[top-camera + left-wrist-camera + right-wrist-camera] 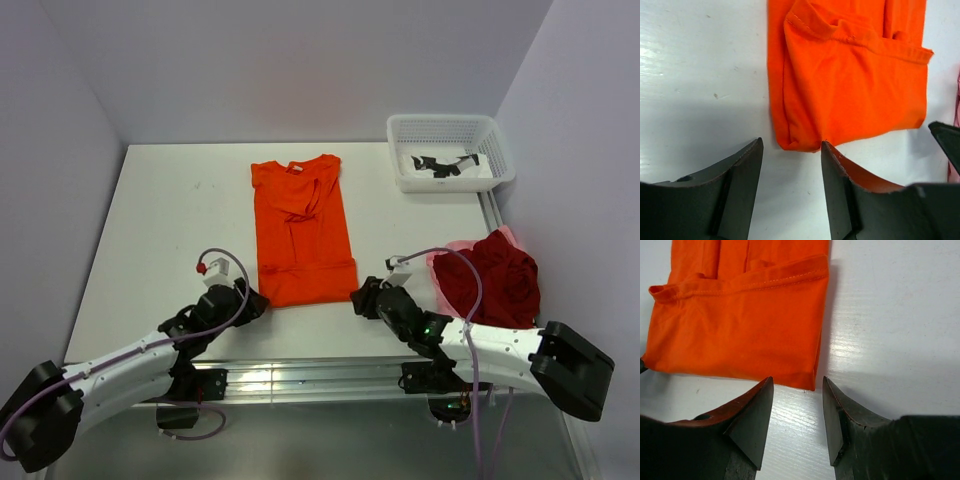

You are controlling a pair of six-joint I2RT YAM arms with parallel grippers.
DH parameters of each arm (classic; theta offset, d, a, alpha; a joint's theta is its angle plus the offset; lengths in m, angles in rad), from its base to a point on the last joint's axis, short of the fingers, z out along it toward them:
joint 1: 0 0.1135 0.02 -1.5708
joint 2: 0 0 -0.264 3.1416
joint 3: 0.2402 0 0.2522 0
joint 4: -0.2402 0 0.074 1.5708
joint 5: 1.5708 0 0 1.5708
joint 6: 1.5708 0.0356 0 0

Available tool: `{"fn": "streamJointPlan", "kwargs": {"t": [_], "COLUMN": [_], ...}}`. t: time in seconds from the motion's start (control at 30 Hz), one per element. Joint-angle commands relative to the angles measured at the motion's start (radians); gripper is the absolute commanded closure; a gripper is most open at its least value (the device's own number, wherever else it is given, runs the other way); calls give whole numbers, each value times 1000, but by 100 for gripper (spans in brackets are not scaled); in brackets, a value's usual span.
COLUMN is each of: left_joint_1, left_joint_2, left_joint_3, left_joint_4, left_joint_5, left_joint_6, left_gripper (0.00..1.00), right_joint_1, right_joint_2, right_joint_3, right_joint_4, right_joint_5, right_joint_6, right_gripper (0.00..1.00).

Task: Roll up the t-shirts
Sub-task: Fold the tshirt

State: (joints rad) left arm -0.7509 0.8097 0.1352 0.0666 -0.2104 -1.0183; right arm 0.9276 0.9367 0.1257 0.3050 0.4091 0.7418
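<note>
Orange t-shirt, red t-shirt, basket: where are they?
orange t-shirt [303, 235], top view, middle of its body
dark red t-shirt [500, 280], top view, middle of heap
white basket [445, 184], top view, near wall

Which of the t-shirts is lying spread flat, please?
The orange t-shirt, flat mid-table; the dark red t-shirt lies crumpled on the pink t-shirt at the right edge.

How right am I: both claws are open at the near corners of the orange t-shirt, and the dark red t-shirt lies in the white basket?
Not quite. The top external view shows the dark red t-shirt bunched on the table, not in the white basket. The left claw and right claw are indeed open at the near corners of the orange t-shirt.
</note>
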Motion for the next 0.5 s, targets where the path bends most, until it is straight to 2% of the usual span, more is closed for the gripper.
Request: {"fn": "streamJointPlan", "kwargs": {"t": [0.0,0.13,0.27,0.33,0.4,0.47], "left_joint_1": [-25,-57,-94,-99,-99,-99], "left_joint_2": [25,16,-6,0,14,16], "left_joint_3": [-9,-20,21,81,142,168], "left_joint_4": [56,33,-63,-219,-351,-405], "left_joint_5": [-99,-153,-184,-210,-244,-251], "left_joint_6": [-52,-86,-138,-176,-219,-239], "left_gripper": [46,48,41,34,34,34], "right_joint_1": [42,53,54,57,57,56], "right_joint_2": [31,70,85,89,93,93], "right_joint_3": [3,2,14,18,26,28], "right_joint_4": [65,94,91,91,88,86], "right_joint_5": [128,134,131,126,122,119], "right_joint_6": [-5,-10,-25,-28,-32,-39], "right_gripper": [49,51,51,51,52,52]}}
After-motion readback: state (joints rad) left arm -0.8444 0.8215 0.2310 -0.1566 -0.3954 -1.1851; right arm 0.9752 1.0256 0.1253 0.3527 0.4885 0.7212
